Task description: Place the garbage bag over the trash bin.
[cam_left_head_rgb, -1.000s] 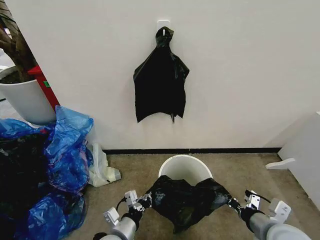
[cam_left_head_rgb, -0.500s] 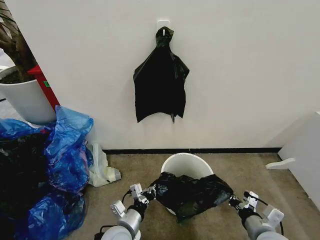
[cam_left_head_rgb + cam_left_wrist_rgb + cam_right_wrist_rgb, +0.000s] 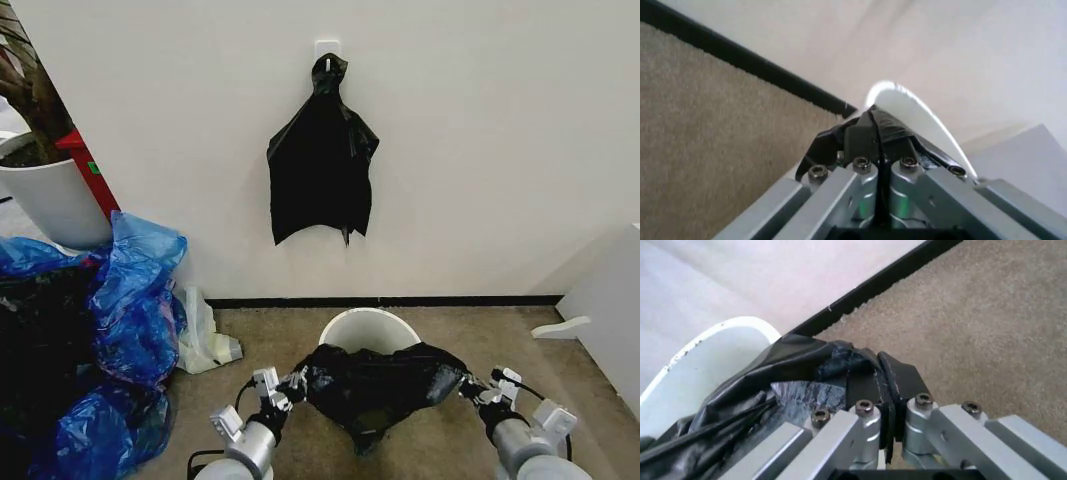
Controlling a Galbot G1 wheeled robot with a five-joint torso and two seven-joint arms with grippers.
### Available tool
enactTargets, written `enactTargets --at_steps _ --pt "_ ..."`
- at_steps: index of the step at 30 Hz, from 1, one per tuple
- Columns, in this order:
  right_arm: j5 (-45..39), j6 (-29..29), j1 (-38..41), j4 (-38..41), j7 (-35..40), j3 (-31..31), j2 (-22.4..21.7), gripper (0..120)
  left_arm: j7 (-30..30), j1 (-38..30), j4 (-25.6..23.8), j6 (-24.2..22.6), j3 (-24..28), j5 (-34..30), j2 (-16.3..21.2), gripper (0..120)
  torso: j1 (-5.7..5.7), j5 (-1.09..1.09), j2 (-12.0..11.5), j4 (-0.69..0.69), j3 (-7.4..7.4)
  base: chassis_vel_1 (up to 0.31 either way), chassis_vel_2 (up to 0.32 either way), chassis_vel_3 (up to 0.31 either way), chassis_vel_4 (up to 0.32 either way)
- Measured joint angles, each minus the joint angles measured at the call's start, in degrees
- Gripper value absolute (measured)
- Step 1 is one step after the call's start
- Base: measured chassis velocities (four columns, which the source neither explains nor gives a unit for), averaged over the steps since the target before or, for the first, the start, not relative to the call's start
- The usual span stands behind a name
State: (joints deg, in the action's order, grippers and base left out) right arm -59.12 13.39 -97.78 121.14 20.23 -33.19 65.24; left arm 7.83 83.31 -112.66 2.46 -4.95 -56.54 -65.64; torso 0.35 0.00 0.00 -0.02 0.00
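Observation:
The garbage bag [image 3: 375, 385] is a glossy black sheet stretched between my two grippers, hanging in front of the near side of the trash bin [image 3: 368, 328]. The bin is a cream-white bucket on the carpet; its far rim and inside show above the bag. My left gripper [image 3: 296, 382] is shut on the bag's left edge, my right gripper [image 3: 466, 386] on its right edge. In the left wrist view the fingers [image 3: 875, 137] pinch black plastic beside the bin rim [image 3: 907, 100]. In the right wrist view the gripper [image 3: 883, 377] clamps the bag [image 3: 800, 385] next to the bin [image 3: 713, 355].
A bunch of black bags [image 3: 320, 165] hangs from a wall hook above the bin. Blue plastic bags [image 3: 125, 310] pile up at the left, beside a white plant pot [image 3: 55, 200]. White furniture [image 3: 610, 310] stands at the right. Bare carpet [image 3: 490, 335] lies around the bin.
Both grippers have pulled the bag wider and flatter across the bin's near side. The bag's top edge now runs straighter and its belly hangs lower.

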Motion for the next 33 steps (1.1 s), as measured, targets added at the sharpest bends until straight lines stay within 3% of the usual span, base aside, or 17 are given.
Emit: enactTargets --at_steps 9,16,18,20,24,28,33 --pt "1.5 0.0 -0.1 0.5 0.0 0.7 0.7 0 1.2 -0.7 -0.2 -0.4 0.2 -0.2 -0.5 0 0.0 0.0 0.0 0.0 0.0 0.0 0.0 0.0 0.0" --pt "-4.2 1.8 -4.9 11.2 4.5 -3.0 -0.1 23 -1.6 4.8 -1.9 0.0 -0.3 3.3 0.3 0 0.0 -0.03 0.0 0.01 -0.01 0.0 0.0 0.0 0.0" --pt "-12.2 5.0 -5.5 17.8 11.2 -5.2 -0.2 34 -1.7 5.1 -1.7 0.2 -0.3 3.7 -0.2 0 0.0 -0.01 0.0 0.0 -0.01 0.0 0.0 0.0 0.0" --pt "-14.9 5.7 -5.4 19.3 13.7 -5.6 -0.2 37 -1.7 5.1 -1.6 0.2 -0.3 3.8 -0.4 0 0.0 -0.02 0.0 -0.01 -0.01 0.0 0.0 0.0 0.0" --pt "-40.2 10.3 0.0 22.6 39.1 -8.0 0.4 56 -1.5 5.1 -1.3 0.4 -0.2 4.4 -1.4 0 0.0 0.03 0.0 0.01 -0.01 0.0 0.0 0.0 0.0" --pt "-48.3 10.9 3.0 22.7 46.7 -8.5 0.7 69 -1.3 4.7 -1.2 0.4 -0.1 4.4 -1.7 0 0.0 0.01 0.0 0.01 0.0 0.0 0.0 0.0 0.0" --pt "-52.7 12.2 3.3 22.6 49.7 -9.5 0.3 86 -0.7 4.3 -1.2 0.4 0.0 4.2 -1.7 0 0.0 0.0 0.0 0.0 0.0 0.0 0.0 0.0 0.0"
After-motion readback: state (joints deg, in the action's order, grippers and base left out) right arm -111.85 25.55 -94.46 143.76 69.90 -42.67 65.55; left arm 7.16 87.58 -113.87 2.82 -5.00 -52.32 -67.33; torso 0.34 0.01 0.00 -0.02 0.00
